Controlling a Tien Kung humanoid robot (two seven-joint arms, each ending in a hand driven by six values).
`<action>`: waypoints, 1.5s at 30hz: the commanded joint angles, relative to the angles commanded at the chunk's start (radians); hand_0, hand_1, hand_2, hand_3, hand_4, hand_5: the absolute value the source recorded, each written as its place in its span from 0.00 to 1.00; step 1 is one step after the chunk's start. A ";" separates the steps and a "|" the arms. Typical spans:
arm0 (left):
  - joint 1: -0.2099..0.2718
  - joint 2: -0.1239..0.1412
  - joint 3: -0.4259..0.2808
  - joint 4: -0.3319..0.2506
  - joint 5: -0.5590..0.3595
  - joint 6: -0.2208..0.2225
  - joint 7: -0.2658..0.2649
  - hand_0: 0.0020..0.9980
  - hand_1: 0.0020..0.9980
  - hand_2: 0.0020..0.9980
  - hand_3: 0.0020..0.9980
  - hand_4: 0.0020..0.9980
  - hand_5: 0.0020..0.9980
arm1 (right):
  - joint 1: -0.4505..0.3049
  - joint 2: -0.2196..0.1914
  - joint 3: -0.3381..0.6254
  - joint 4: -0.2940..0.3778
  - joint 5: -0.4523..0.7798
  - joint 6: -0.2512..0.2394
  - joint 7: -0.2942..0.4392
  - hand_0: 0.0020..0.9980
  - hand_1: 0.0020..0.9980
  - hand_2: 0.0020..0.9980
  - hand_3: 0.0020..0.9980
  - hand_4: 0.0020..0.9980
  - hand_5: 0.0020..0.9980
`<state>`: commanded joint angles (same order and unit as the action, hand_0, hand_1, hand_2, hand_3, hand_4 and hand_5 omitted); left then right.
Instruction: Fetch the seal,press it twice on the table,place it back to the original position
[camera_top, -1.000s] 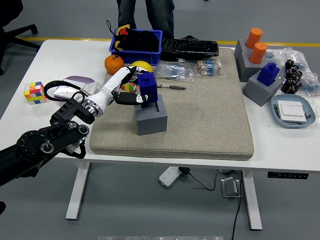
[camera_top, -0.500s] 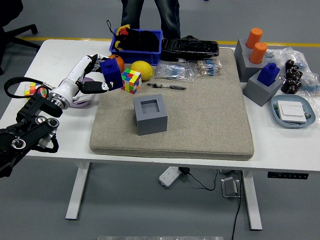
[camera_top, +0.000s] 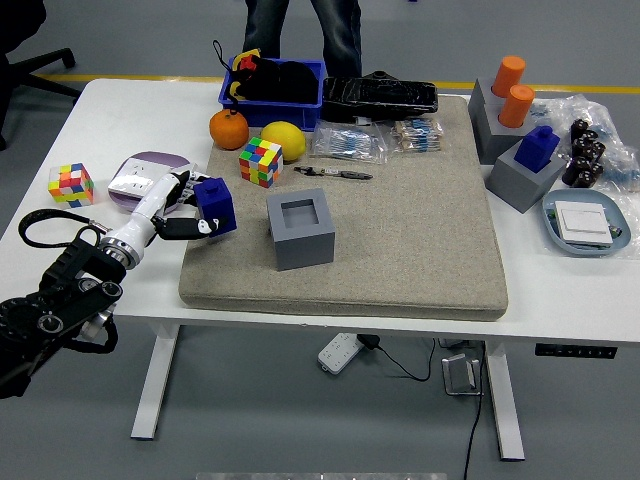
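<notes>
Left hand (camera_top: 178, 208) – one blue seal (camera_top: 214, 204) – grasped

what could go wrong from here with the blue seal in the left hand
1. The left hand holds the blue block-shaped seal at the left edge of the beige felt mat; a press there could land half on the mat, half on the white table, and tilt.
2. The multicoloured puzzle cube sits close behind; a swing back could knock it.
3. The grey square holder has a snug opening, so a tilted seal might jam on return.
</notes>
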<state>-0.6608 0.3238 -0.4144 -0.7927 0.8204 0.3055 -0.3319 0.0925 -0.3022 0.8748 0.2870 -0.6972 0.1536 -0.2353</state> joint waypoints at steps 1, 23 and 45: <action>0.003 -0.006 0.003 -0.001 0.000 0.000 0.000 0.63 0.52 0.47 0.58 0.67 0.00 | 0.001 0.000 -0.001 0.000 0.000 0.000 0.000 0.87 0.78 0.74 0.74 0.80 0.57; 0.019 -0.054 0.042 0.016 -0.015 0.033 -0.032 0.63 0.52 0.47 0.58 0.67 0.00 | 0.008 -0.003 -0.021 0.001 0.006 0.000 -0.001 0.87 0.78 0.74 0.74 0.80 0.57; 0.037 -0.067 0.086 0.060 -0.049 0.101 -0.097 0.63 0.52 0.47 0.58 0.67 0.00 | 0.006 -0.003 -0.033 0.001 0.010 0.001 -0.001 0.87 0.78 0.74 0.74 0.80 0.57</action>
<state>-0.6238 0.2571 -0.3279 -0.7328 0.7716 0.4066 -0.4290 0.0981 -0.3054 0.8420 0.2881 -0.6872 0.1542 -0.2368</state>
